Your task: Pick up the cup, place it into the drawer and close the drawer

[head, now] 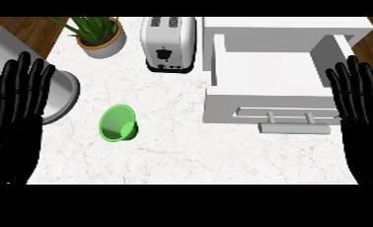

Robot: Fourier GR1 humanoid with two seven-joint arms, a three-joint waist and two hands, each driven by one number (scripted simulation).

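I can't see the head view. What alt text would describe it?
A green cup lies on a marble counter, left of an open white drawer. Two black hands, left and right, rest open at the edges; a toaster and potted plant stand behind.

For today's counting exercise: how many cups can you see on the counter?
1. A green cup lies on the counter's left part, in front of the potted plant. The open drawer shows none.

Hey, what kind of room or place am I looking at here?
Most likely a kitchen counter: a pale marble-look countertop holds a toaster, a potted plant and a green cup lying on its side. A white drawer unit with its drawer pulled open sits at the right.
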